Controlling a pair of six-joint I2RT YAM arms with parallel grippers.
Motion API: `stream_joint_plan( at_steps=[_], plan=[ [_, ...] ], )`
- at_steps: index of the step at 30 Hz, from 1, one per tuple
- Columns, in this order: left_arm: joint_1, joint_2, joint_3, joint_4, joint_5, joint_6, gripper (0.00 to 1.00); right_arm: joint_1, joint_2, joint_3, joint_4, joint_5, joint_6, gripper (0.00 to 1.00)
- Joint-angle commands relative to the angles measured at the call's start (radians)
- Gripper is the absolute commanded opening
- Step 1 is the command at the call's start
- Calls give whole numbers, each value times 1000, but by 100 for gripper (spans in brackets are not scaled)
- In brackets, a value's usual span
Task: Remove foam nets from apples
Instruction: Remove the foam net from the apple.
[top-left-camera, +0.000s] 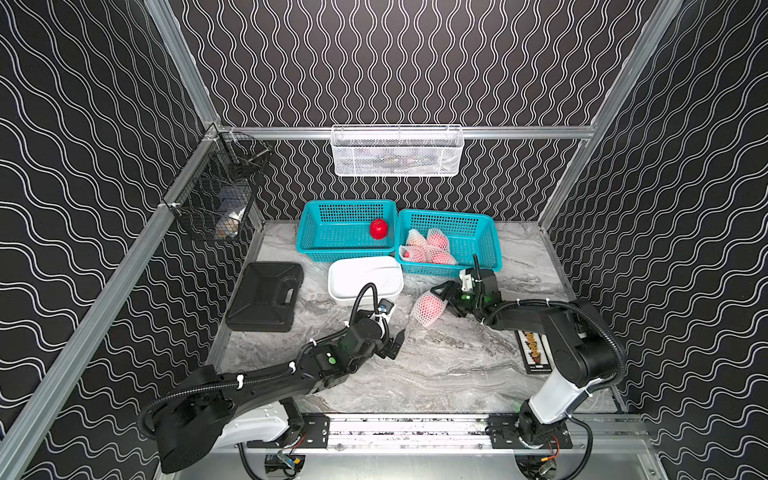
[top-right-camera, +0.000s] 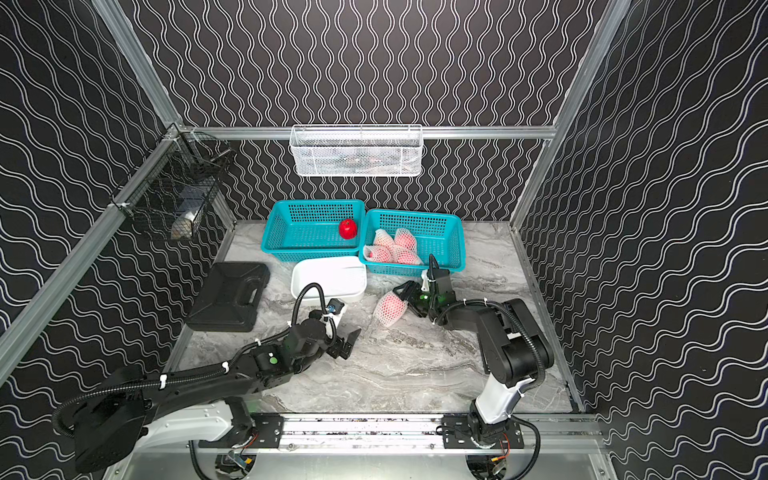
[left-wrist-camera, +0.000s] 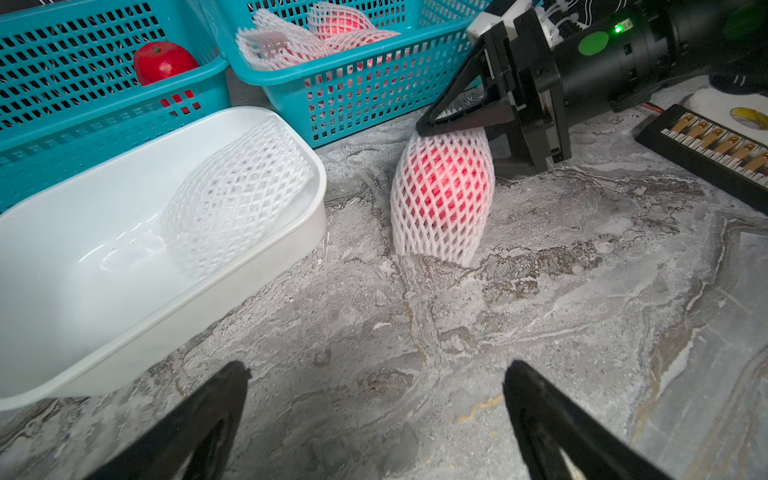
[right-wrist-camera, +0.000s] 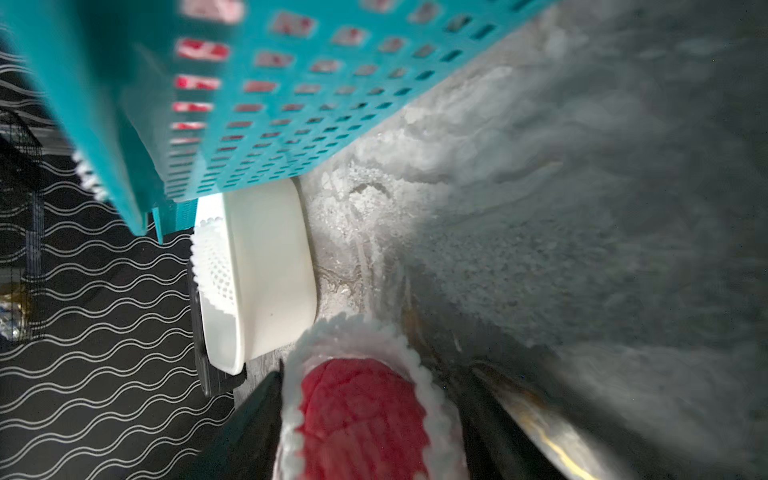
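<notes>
One apple wrapped in a white foam net (top-left-camera: 430, 311) (top-right-camera: 390, 308) (left-wrist-camera: 442, 195) rests tilted on the marble table. My right gripper (top-left-camera: 441, 300) (top-right-camera: 405, 297) (right-wrist-camera: 365, 395) is closing on its upper end, a finger on each side of the net. My left gripper (top-left-camera: 395, 345) (top-right-camera: 349, 340) (left-wrist-camera: 376, 374) hangs open above bare table, short of that apple. A bare glossy red apple (top-left-camera: 378, 228) (left-wrist-camera: 164, 62) lies in the left teal basket (top-left-camera: 332, 245). Several netted apples (top-left-camera: 428, 248) (left-wrist-camera: 316, 37) fill the right teal basket (top-left-camera: 478, 249). An empty foam net (left-wrist-camera: 237, 191) lies in the white tub (top-left-camera: 345, 291).
A black case (top-left-camera: 266, 297) lies left of the tub. A black strip with gold contacts (top-left-camera: 536, 351) sits by the right arm. A white wire basket (top-left-camera: 397, 151) hangs on the back wall and a black wire basket (top-left-camera: 220, 191) on the left rail.
</notes>
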Motion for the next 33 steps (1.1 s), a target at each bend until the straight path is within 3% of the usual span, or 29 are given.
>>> stream_joint_plan(
  at_steps=[1, 6, 8, 9, 10, 16, 19, 22, 25, 30, 33],
  plan=[
    [2, -2, 8, 9, -3, 10, 100, 15, -20, 15, -15, 24, -61, 59],
    [1, -4, 13, -8, -12, 10, 100, 33, -32, 21, 1, -3, -115, 42],
    [1, -11, 11, -9, -16, 12, 100, 41, -33, 27, -20, 3, -142, 44],
    [1, -15, 8, -10, -19, 12, 100, 45, -31, 34, -35, 3, -158, 51],
    [2, -20, 5, -10, -21, 12, 100, 50, -30, 42, -56, 5, -176, 49],
    [1, -28, -7, -12, -27, 2, 100, 71, -67, 35, -93, 44, -237, 35],
    [2, -32, -10, -9, -28, -3, 100, 94, -109, 44, -123, 62, -282, 20],
    [2, -34, -11, -4, -29, -6, 100, 119, -135, 59, -146, 62, -338, 18],
    [1, -31, -8, -7, -35, -1, 99, 183, -158, 52, -129, 67, -393, 7],
    [2, -43, -17, -5, -49, 0, 100, 238, -162, 5, -46, 78, -447, 4],
    [2, -55, -23, -11, -56, 1, 100, 272, -188, -32, 23, 74, -483, 7]
  ],
)
